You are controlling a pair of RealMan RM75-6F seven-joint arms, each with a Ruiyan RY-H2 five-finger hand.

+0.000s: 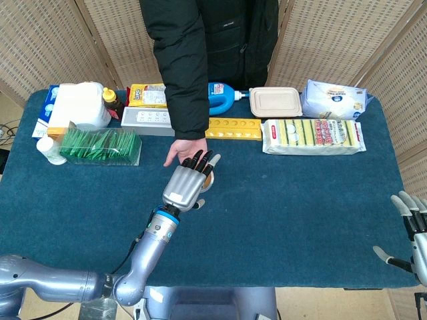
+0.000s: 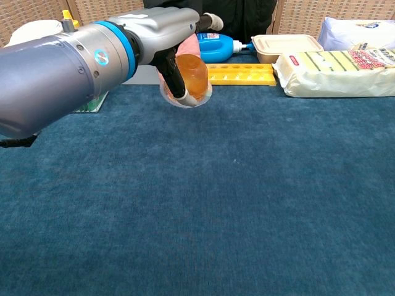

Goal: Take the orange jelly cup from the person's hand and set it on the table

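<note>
Blue-carpeted table (image 1: 280,200) — wicker screens (image 1: 320,40) behind

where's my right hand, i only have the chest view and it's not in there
Observer: Head view has the right hand at the near right table edge, fingers apart, holding nothing.
Operator: is the left one over the cup
Observer: Yes. From above, the left hand covers most of the orange jelly cup.
Operator: anything hidden behind my arm
Observer: A clear box of green packets, on the table left of the person's hand.
</note>
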